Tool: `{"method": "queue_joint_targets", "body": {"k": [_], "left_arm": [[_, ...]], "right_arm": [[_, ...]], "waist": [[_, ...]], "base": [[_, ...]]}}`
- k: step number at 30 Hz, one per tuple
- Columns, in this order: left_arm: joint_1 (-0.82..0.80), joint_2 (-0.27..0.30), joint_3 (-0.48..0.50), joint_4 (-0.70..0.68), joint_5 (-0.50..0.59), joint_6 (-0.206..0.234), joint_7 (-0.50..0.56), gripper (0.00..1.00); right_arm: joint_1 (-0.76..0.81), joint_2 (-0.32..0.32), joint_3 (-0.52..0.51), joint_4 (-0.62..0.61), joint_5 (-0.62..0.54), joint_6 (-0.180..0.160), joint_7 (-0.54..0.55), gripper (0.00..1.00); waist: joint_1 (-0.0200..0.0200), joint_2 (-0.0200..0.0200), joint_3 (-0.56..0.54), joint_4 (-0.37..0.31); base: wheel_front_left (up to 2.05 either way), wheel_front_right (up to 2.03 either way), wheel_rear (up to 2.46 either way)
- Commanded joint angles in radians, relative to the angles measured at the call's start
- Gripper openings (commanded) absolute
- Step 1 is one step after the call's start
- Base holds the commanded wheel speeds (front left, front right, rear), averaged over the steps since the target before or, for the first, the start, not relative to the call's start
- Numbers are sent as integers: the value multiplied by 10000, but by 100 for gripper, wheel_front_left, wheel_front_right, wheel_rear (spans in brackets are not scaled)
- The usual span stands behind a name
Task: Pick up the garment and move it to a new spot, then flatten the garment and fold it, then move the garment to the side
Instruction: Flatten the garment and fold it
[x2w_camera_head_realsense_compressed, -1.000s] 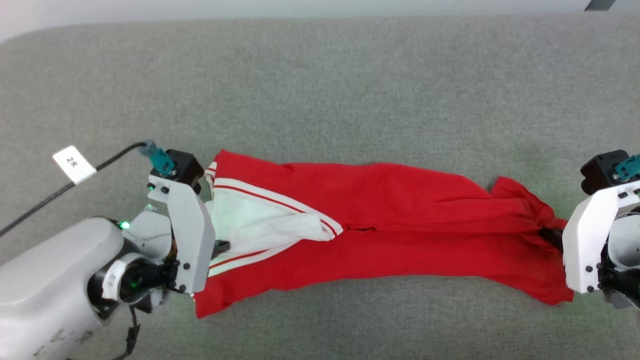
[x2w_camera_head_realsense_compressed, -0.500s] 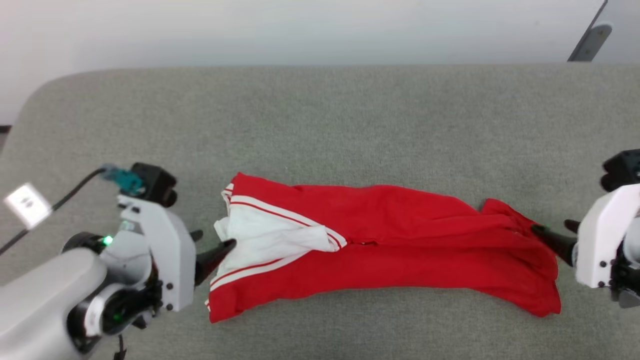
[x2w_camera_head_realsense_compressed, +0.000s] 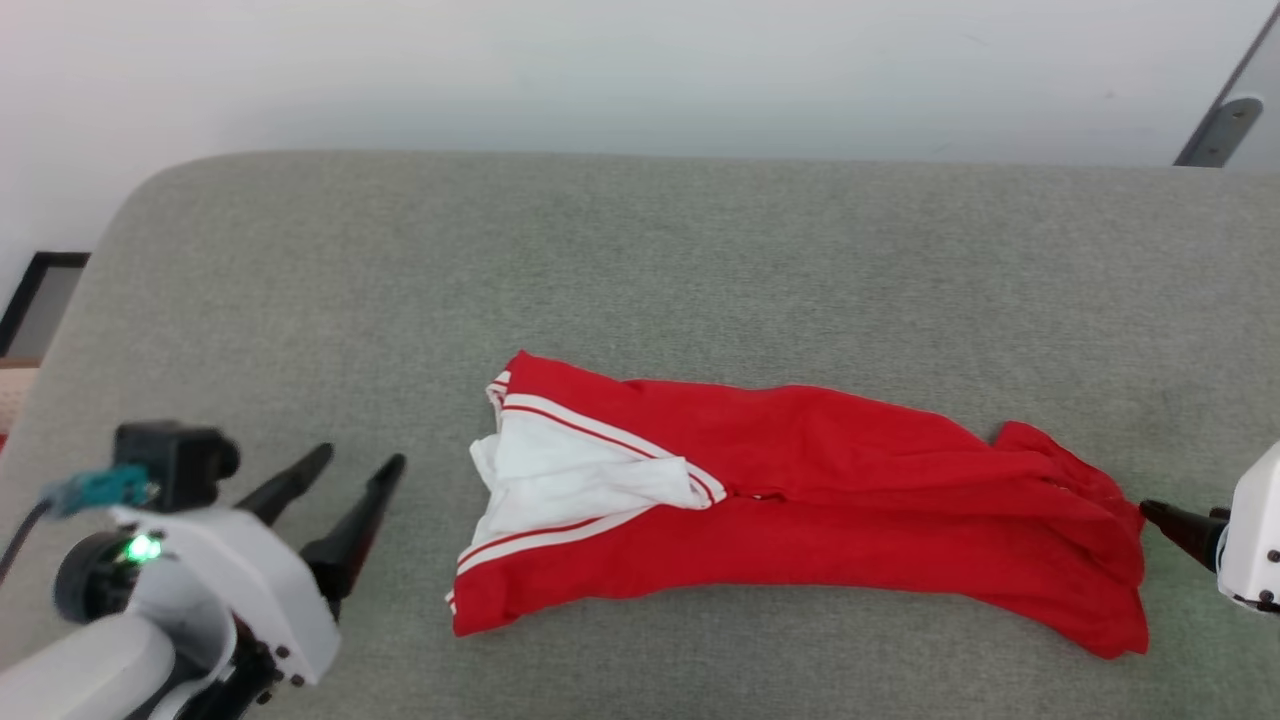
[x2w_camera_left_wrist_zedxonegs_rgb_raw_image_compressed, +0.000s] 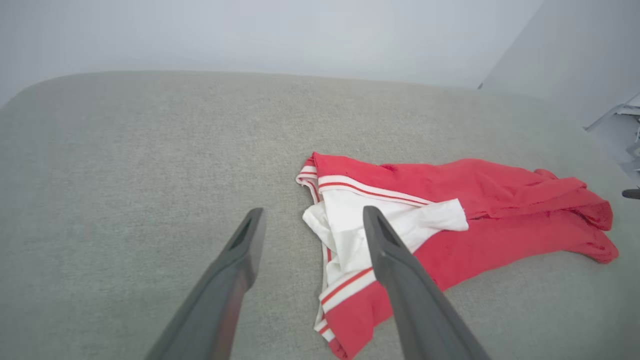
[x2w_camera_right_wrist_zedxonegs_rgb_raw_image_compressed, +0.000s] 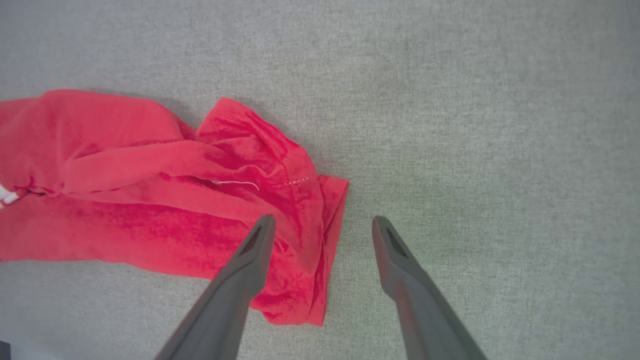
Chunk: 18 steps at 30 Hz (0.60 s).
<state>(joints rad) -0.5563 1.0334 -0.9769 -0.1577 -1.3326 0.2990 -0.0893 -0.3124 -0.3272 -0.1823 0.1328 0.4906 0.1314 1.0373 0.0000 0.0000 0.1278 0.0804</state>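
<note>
The red garment lies folded lengthwise in a long band on the grey padded surface, its white sleeve end with striped trim at the left. My left gripper is open, drawn back a short way left of the sleeve end, holding nothing. In the left wrist view the garment lies ahead to the right of my open left gripper. My right gripper is open above the garment's crumpled right end, empty; one right fingertip shows in the head view.
The grey padded surface has a rounded left far corner and a pale wall behind it. Bare surface stretches behind, in front of and to both sides of the garment. A dark frame sits beyond the left edge.
Both grippers opened, let go of the garment's ends and drew back outward. The head camera tilted up, so the wall and far edge came into view.
</note>
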Motion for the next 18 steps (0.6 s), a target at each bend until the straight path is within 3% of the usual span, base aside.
{"method": "queue_joint_targets", "body": {"k": [1,5,10,13,18], "left_arm": [[236,49,76,-4,102,91,-318,100],[814,46,390,227,102,262,-1336,100],[1566,-263,1288,602,386,376,-1734,100],[2193,-841,2555,851,984,399,-1746,100],[3644,-1913,4329,1219,2083,-18,-1740,100]], "right_arm": [[77,65,-120,134,31,-17,23,100],[-16,194,-249,673,25,-17,111,100],[-233,329,-276,1422,-45,-17,-25,100],[-392,369,-285,1922,-156,-17,-279,100],[-655,314,-145,2908,-438,-17,-505,100]], "waist": [[0,0,16,93],[0,0,62,269],[0,0,118,524],[0,0,156,684],[0,0,203,869]], "base": [[0,0,0],[0,0,0],[0,0,0],[0,0,0],[0,0,0]]}}
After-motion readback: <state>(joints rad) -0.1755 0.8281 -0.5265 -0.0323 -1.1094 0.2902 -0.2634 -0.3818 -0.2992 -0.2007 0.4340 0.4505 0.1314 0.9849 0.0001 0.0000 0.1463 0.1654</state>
